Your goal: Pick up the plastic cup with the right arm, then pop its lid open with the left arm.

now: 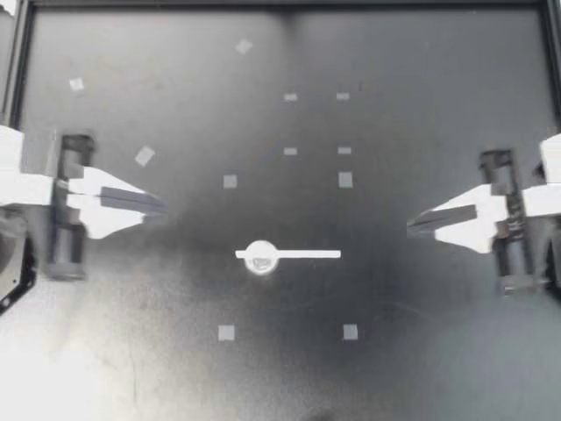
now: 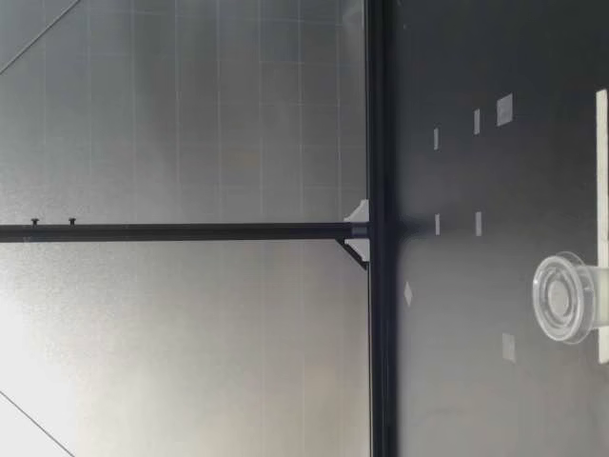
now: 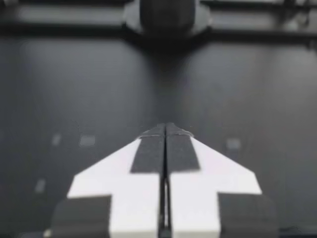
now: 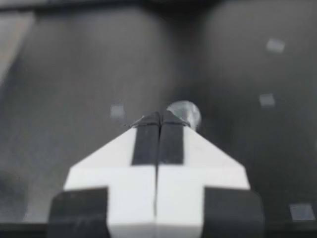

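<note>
Sitting near the middle of the table (image 1: 421, 368): one small clear round cup (image 1: 260, 258), placed on the left end of a thin white strip (image 1: 302, 254) that runs from it toward the table's right edge.

Left gripper (image 1: 162, 206): by the table's left edge, tips pointing inward, fingers pressed together with nothing between them. Well apart from the cup. The left wrist view confirms it (left gripper (image 3: 165, 128) closed tight, bare dark table ahead).

Right gripper (image 1: 410, 226): by the right edge, also pointing inward, fingers closed on nothing. Nearest thing is the strip's right end, still a clear gap away. In the right wrist view the right gripper (image 4: 159, 116) has the cup (image 4: 185, 113) ahead of its tips, slightly to one side, not touching.

Low view: cup (image 2: 563, 297) lies with its round face toward the camera, against the strip (image 2: 601, 143); neither arm shows here.

Small pale tape squares (image 1: 230, 181) are scattered over the table (one pair near the cup, toward the far edge).
</note>
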